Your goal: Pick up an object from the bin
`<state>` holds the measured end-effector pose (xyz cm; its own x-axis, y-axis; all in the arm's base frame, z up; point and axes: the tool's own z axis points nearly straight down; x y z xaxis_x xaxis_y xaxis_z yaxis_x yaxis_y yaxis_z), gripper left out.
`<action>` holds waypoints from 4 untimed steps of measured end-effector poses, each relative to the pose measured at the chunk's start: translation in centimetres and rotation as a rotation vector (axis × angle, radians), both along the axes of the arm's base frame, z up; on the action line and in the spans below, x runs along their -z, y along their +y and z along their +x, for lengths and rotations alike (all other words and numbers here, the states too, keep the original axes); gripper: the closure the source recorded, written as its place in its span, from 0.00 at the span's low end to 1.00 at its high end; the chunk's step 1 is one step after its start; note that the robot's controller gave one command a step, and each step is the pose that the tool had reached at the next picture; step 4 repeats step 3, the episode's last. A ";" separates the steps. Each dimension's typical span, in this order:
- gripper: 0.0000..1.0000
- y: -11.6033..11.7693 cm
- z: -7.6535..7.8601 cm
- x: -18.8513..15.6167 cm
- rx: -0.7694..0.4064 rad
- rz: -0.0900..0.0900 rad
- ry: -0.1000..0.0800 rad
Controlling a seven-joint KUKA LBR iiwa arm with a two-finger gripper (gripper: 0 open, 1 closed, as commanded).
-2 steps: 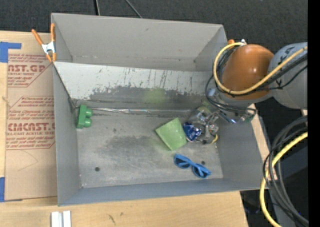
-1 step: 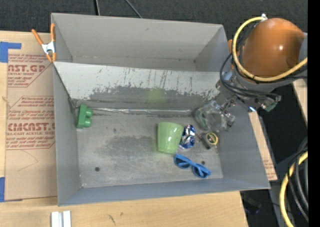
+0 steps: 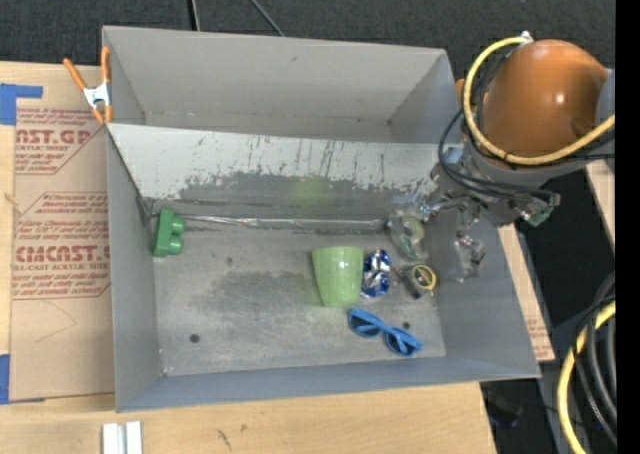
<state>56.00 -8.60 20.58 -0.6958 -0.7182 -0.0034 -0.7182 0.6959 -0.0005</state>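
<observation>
The gripper [image 3: 441,228] hangs low at the right end of the grey metal bin [image 3: 250,152], under the arm's orange dome [image 3: 540,92]. Whether it is open or closed I cannot tell from where I stand, and I see nothing held in it.

Nearest to it, on the floor just in front, lies a small round black-and-yellow thing [image 3: 423,278]. Just to the left of that is a crumpled blue-and-white shiny scrap [image 3: 376,274], lying against a pale green plastic cup [image 3: 337,275]. Blue plastic sunglasses [image 3: 387,332] lie nearer the front wall, and a green toy block [image 3: 168,232] sits well apart at the far left.

The round thing looks light and hard but lies low, so I'd take it across its width from straight above. The scrap should be feather-light and give under a squeeze. The cup seems stiff and smooth and apt to slip, so pinching its wall at the rim looks safest.
</observation>
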 end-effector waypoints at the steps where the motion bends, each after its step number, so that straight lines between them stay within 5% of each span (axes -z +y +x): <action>1: 0.00 2.7 0.7 12.7 -0.081 0.003 0.008; 2: 1.00 2.5 1.0 12.0 -0.079 -0.002 0.000; 3: 1.00 1.2 0.4 -8.2 -0.687 -0.004 -0.005; 4: 1.00 1.2 0.4 -8.2 -0.687 -0.004 -0.005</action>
